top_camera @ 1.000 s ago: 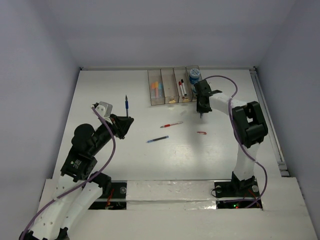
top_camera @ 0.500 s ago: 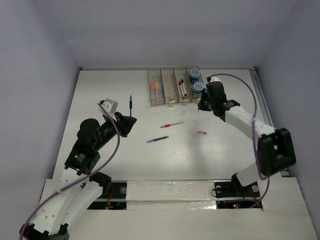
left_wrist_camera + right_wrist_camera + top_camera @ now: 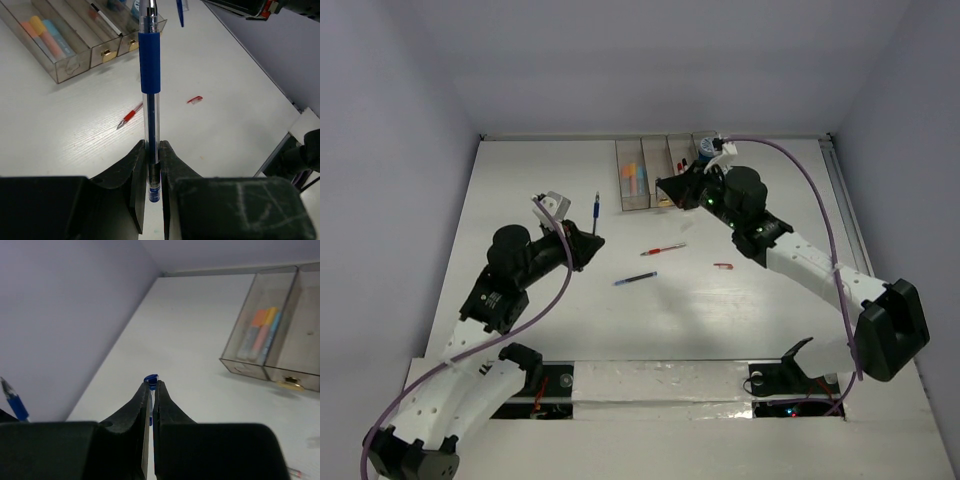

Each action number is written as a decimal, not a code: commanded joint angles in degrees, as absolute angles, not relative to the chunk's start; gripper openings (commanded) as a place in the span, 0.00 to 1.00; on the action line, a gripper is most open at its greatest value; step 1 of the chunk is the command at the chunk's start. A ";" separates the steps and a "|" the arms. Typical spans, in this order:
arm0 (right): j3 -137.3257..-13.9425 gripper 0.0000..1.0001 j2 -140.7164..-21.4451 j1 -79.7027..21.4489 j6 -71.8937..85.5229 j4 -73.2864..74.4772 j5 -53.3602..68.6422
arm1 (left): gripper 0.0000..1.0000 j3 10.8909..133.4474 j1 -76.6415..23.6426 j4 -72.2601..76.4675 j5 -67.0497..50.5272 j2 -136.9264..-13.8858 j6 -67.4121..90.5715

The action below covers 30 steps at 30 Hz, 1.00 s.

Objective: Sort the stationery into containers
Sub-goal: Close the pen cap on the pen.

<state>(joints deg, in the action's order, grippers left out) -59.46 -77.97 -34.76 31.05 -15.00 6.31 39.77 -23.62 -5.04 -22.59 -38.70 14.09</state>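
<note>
My left gripper [image 3: 152,146] is shut on the lower end of a clear pen with a blue grip [image 3: 150,65] and holds it upright above the table's left middle [image 3: 596,208]. My right gripper [image 3: 151,385] is shut on a small blue cap [image 3: 151,377] and points left, in front of the containers [image 3: 660,170]. The cap [image 3: 180,12] hangs just beyond the pen's tip. The bins [image 3: 240,365] hold orange, yellow and blue sticks [image 3: 260,332], and a blue-white roll [image 3: 708,148] sits at the right end.
A red pen [image 3: 663,249], a dark blue pen [image 3: 635,279] and a small red cap [image 3: 723,266] lie on the white table between the arms. The red pen [image 3: 129,115] and the red cap [image 3: 195,100] also show below the held pen.
My right arm has swung left from in front of the right bins toward the left gripper. My left gripper has carried the blue pen slightly rightward.
</note>
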 commanded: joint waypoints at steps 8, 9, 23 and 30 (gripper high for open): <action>-57.30 0.00 -81.29 -42.27 41.12 -45.32 6.68 | 0.00 39.64 -23.38 3.86 -34.71 -40.17 16.08; -57.30 0.00 -82.08 -43.41 41.48 -46.57 6.16 | 0.00 39.55 -23.38 4.13 -34.98 -40.25 16.26; -60.29 0.00 -84.64 -47.37 41.93 -53.35 4.66 | 0.00 39.37 -23.38 4.40 -35.33 -39.46 16.44; -60.73 0.00 -84.38 -47.37 42.01 -55.72 3.78 | 0.00 39.46 -23.38 4.13 -35.33 -39.73 16.44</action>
<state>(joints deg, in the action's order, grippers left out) -58.24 -85.12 -46.96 42.63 -49.74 5.37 39.75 -23.62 1.10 -34.11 -40.27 16.03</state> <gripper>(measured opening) 0.066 0.093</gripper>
